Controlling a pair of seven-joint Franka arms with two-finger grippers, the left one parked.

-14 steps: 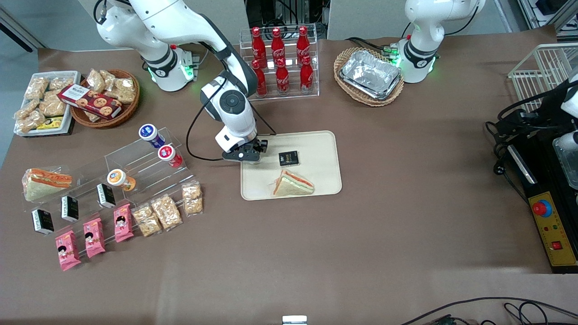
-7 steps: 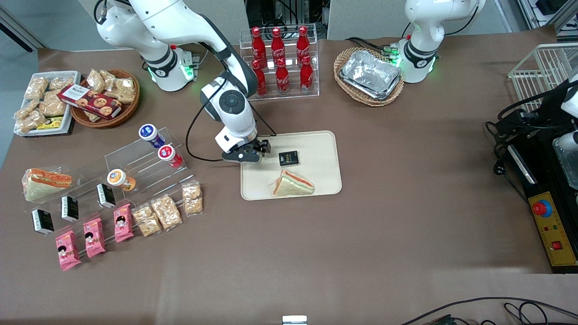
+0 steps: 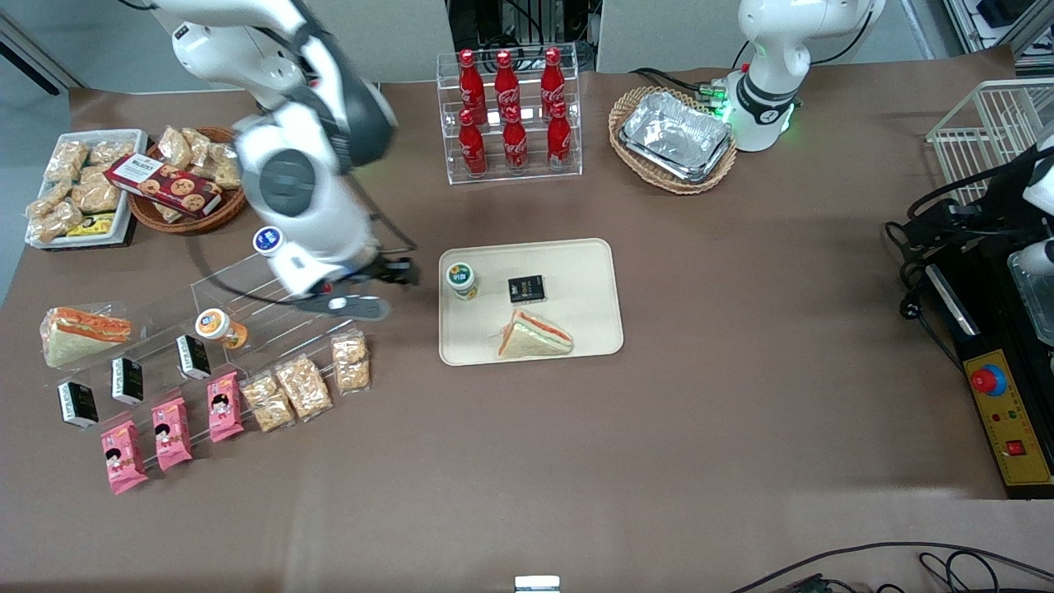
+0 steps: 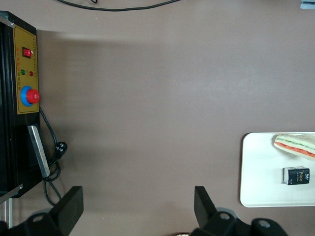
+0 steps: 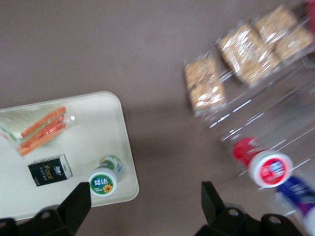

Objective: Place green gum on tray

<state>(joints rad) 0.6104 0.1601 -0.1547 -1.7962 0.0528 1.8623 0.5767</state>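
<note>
Standing upright on the tray (image 3: 589, 329), green gum (image 3: 462, 279) beside a black "Fore" pack (image 3: 526, 288), tool (image 3: 387, 284) spread wide, empty, nearby.

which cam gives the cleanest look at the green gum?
Front view: the green gum stands upright on the tray, beside the black packet, unobstructed. The right wrist view shows it too, blurred. The left wrist view misses it. The pincer, open, hangs off the tray.
</note>
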